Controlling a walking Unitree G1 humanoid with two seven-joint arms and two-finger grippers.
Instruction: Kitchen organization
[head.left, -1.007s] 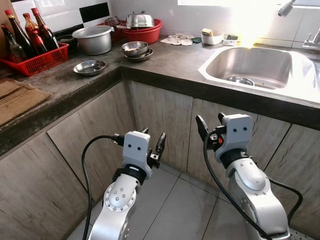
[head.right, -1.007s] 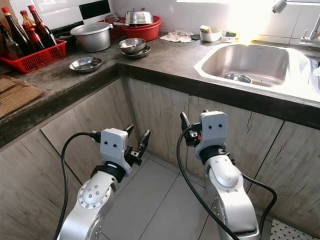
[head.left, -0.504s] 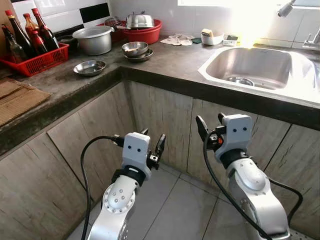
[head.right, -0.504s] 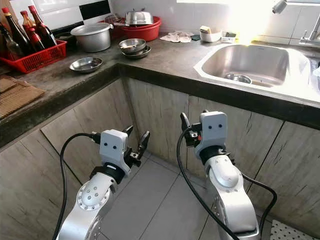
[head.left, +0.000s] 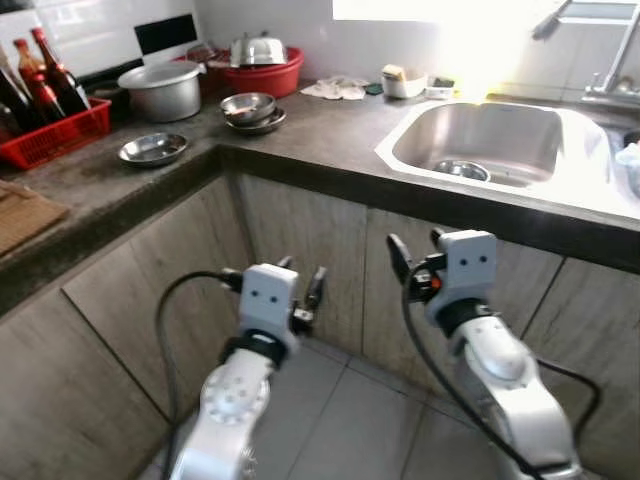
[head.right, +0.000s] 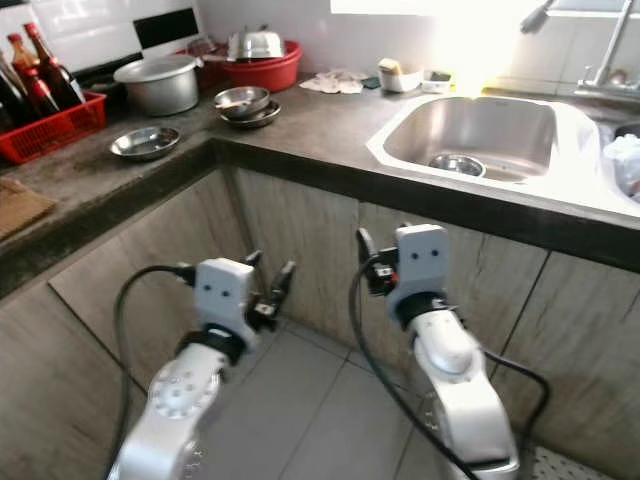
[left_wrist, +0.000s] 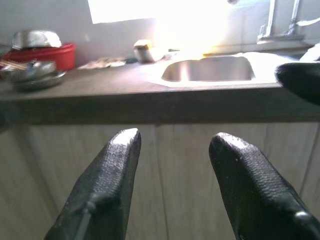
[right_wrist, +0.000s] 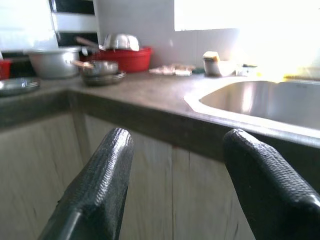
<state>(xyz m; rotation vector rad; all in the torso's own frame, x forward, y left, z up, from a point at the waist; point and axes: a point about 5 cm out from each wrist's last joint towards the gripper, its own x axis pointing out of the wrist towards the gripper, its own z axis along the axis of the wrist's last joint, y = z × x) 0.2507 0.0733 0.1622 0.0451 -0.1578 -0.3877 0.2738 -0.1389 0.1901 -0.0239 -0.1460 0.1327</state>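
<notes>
Both arms are raised in front of the cabinet doors below the dark countertop, forearms angled up and wrists bent so the fingers point toward the counter's front edge; the left gripper sits below the counter's inner corner with its two black fingers apart and nothing between them; the right gripper stands a little higher, just under the counter edge in front of the sink, fingers likewise spread and empty. On the countertop, the steel sink is set into the stretch to the right of the corner, with a small steel bowl lying in its basin; left of the sink, near the corner, stacked steel bowls rest on the surface; behind them by the wall stands a red basin with a steel lid on it, and a large steel pot stands beside that; a shallow steel dish lies farther left of the corner, and a red basket of bottles sits beyond it.
</notes>
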